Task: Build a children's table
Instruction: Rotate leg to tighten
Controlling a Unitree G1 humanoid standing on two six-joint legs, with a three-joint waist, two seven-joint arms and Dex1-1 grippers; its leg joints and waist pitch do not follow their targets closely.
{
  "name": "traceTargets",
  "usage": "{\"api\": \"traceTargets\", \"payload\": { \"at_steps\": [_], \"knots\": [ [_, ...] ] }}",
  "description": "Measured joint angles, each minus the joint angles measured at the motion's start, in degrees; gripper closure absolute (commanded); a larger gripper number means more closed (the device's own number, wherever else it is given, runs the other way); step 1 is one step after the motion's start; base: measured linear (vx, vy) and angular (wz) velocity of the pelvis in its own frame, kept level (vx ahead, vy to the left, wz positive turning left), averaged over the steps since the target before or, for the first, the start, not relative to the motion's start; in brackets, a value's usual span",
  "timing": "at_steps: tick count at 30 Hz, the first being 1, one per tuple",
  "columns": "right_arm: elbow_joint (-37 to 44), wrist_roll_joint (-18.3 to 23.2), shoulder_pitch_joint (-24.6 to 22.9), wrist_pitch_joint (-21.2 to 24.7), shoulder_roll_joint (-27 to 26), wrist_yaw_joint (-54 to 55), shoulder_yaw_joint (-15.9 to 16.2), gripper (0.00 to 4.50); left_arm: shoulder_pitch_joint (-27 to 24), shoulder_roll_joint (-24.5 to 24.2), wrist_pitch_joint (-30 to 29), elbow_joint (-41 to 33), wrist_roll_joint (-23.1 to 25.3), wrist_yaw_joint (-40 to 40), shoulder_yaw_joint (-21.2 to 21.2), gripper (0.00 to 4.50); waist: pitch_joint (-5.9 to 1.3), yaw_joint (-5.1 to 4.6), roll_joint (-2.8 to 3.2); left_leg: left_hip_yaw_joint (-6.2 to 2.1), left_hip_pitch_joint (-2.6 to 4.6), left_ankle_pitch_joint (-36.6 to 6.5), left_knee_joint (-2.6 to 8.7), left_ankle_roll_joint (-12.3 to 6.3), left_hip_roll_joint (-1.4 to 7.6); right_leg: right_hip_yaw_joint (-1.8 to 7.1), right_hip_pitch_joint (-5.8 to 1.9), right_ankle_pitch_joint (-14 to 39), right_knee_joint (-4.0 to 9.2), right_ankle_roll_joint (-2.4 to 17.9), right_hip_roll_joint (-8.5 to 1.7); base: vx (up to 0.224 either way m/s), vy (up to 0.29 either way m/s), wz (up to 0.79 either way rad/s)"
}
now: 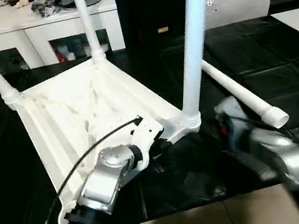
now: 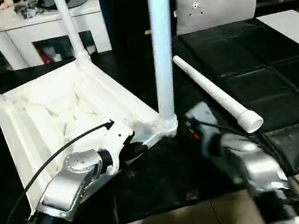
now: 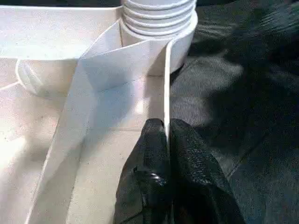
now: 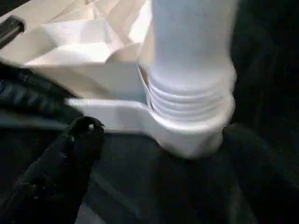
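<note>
- Left wrist view: my left gripper (image 3: pixel 167 128) pinches the thin side rim of the tabletop (image 1: pixel 81 108), just below a corner socket (image 3: pixel 159 32).
- Tabletop lies upside down on the black-covered work table (image 1: pixel 277 57), three legs (image 1: pixel 192 42) standing in its sockets.
- Fourth leg (image 1: pixel 243 94) lies loose on the work table beside it.
- My right gripper (image 4: pixel 86 135) hovers near the nearest socket; its fingers are spread.

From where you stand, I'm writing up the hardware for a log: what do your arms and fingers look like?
Both forearms are silver metal. The left arm has a rounded silver wrist joint, a black ribbed cuff lower down, and a thin black cable arching over it to a white wrist block. The left fingers are black with a matte, textured surface. The right arm is silver too.
</note>
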State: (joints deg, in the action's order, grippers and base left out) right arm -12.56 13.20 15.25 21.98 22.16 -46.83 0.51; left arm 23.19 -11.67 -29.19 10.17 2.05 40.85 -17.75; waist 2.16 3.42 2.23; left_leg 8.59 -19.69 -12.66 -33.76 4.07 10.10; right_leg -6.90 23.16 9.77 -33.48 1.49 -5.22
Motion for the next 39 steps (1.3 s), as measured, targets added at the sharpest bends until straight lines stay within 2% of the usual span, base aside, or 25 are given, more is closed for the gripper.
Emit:
{"api": "traceTargets", "payload": {
  "at_steps": [5, 8, 11, 16, 21, 24, 27, 29, 32, 35, 36, 39],
  "knots": [
    [1.15, 0.99, -0.17, -1.43, 4.81, -6.35, -0.84, 0.03, -0.22, -4.77, 4.37, -0.01, -0.10, 4.96, -1.09, 4.50, 0.08, 0.29, -0.13, -0.08, -0.13, 0.00, -0.10, -0.01, 0.04, -0.06, 0.01, -0.01, 0.00, 0.01, 0.02, 0.000, 0.000, 0.00],
    [2.53, 1.99, -1.43, -1.51, 6.43, -10.83, 0.44, 0.03, -0.38, -6.70, 5.50, -0.33, -0.19, 7.39, -1.34, 4.50, 0.10, 1.17, -0.17, -0.10, -0.23, -0.04, -0.21, -0.08, 0.04, -0.08, 0.02, -0.20, 0.00, 0.33, 0.01, 0.000, 0.000, 0.00],
    [2.05, 1.91, -0.94, -2.59, 6.23, -10.99, 1.23, 0.03, -0.44, -7.93, 6.28, -0.34, -0.93, 9.24, -1.42, 4.50, 0.11, 1.74, -0.19, -0.09, -0.26, -0.04, -0.29, -0.08, 0.03, -0.08, 0.03, -0.22, 0.00, 0.37, -0.01, 0.000, 0.000, 0.00],
    [-0.29, 0.59, 2.23, -5.75, 5.78, -11.87, 2.73, 0.03, -1.87, -11.96, 9.36, -1.60, -2.51, 14.76, -1.84, 4.50, 0.14, 1.87, -0.27, -0.10, -0.26, -0.04, -0.31, -0.08, 0.05, -0.08, 0.03, -0.24, -0.03, 0.37, -0.01, 0.000, 0.000, 0.00],
    [-2.03, 0.50, 3.29, -7.04, 3.83, -13.73, 5.34, 0.03, -2.47, -12.89, 9.84, -2.70, -3.65, 18.71, -2.63, 4.50, 0.18, 3.39, -0.39, -0.09, -0.33, -0.07, -0.41, -0.11, 0.01, -0.07, 0.03, -0.25, -0.04, 0.39, -0.07, 0.000, 0.000, 0.00],
    [-3.17, 0.51, 4.36, -7.52, 3.09, -14.27, 6.46, 0.03, -2.40, -13.05, 10.17, -2.68, -3.64, 18.98, -2.95, 4.50, 0.19, 3.37, -0.41, -0.08, -0.33, -0.08, -0.54, -0.13, 0.01, -0.04, 0.02, -0.26, -0.12, 0.41, -0.08, 0.000, 0.000, 0.00],
    [-4.60, 0.62, 5.05, -7.83, 2.63, -15.31, 6.68, 0.39, -2.35, -13.37, 10.49, -2.62, -3.63, 19.20, -3.11, 4.50, 0.20, 3.32, -0.50, -0.08, -0.28, -0.08, -0.57, -0.12, 0.02, -0.04, 0.02, -0.26, -0.25, 0.39, -0.08, 0.000, 0.000, 0.00],
    [-5.59, 0.70, 5.19, -7.83, 2.04, -16.34, 6.82, 0.42, -2.31, -13.55, 10.60, -2.56, -3.63, 19.63, -3.12, 4.50, 0.20, 3.27, -0.52, -0.08, -0.27, -0.07, -0.58, -0.11, 0.03, -0.04, 0.03, -0.24, -0.32, 0.37, -0.08, 0.000, 0.000, 0.00],
    [-6.58, 0.83, 5.21, -7.47, 1.59, -17.34, 7.20, 0.81, -2.31, -13.65, 10.67, -2.56, -3.63, 20.08, -3.13, 4.50, 0.20, 3.31, -0.52, -0.09, -0.28, -0.07, -0.60, -0.11, 0.03, -0.04, 0.03, -0.24, -0.34, 0.37, -0.08, 0.000, 0.000, 0.00],
    [-6.93, 0.85, 5.42, -7.47, 1.58, -17.25, 7.20, 0.90, -2.31, -13.77, 10.70, -2.56, -3.65, 20.27, -3.15, 4.50, 0.20, 3.32, -0.52, -0.09, -0.29, -0.07, -0.65, -0.11, 0.03, -0.03, 0.03, -0.24, -0.38, 0.37, -0.08, 0.000, 0.000, 0.00],
    [-7.19, 0.87, 5.63, -7.47, 1.54, -17.26, 7.21, 1.12, -2.31, -13.80, 10.70, -2.56, -3.65, 20.27, -3.16, 4.50, 0.20, 3.31, -0.52, -0.09, -0.28, -0.07, -0.67, -0.11, 0.03, -0.03, 0.03, -0.24, -0.41, 0.37, -0.08, 0.000, 0.000, 0.00],
    [-8.62, 0.93, 6.35, -7.59, 1.26, -17.27, 7.16, 1.26, -2.31, -13.86, 10.71, -2.53, -3.65, 20.26, -3.19, 4.50, 0.20, 3.28, -0.52, -0.10, -0.27, -0.07, -0.70, -0.10, 0.03, -0.02, 0.03, -0.25, -0.46, 0.38, -0.08, 0.000, 0.000, 0.00]
  ]
}}
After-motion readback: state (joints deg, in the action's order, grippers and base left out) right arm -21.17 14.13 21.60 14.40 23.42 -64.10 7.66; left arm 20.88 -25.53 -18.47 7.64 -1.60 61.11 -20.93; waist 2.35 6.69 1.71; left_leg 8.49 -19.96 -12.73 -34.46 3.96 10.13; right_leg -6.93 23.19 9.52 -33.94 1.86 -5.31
